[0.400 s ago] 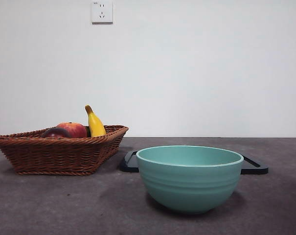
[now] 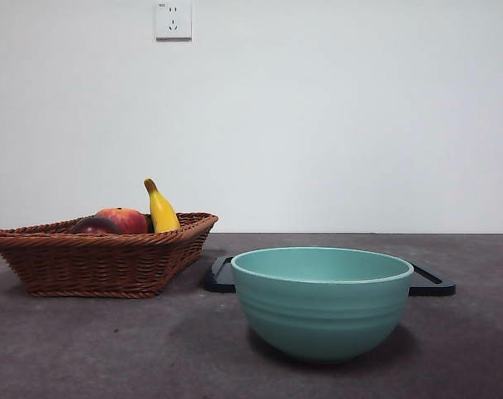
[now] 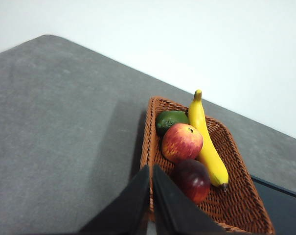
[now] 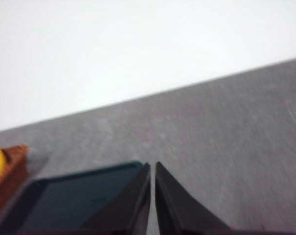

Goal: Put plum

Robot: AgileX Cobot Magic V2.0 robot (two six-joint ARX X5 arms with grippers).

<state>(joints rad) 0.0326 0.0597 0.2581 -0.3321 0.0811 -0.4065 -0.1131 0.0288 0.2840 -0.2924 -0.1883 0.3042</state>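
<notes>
My left gripper (image 3: 151, 169) hangs clenched and empty in the air short of the wicker basket — the plum (image 3: 192, 179) lies inside at two o'clock of it, touching the red apple (image 3: 182, 142), untouched.

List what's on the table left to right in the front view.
Brown wicker basket → dark maroon plum → red-orange apple → yellow banana → teal ceramic bowl, black flat tray behind it.
</notes>
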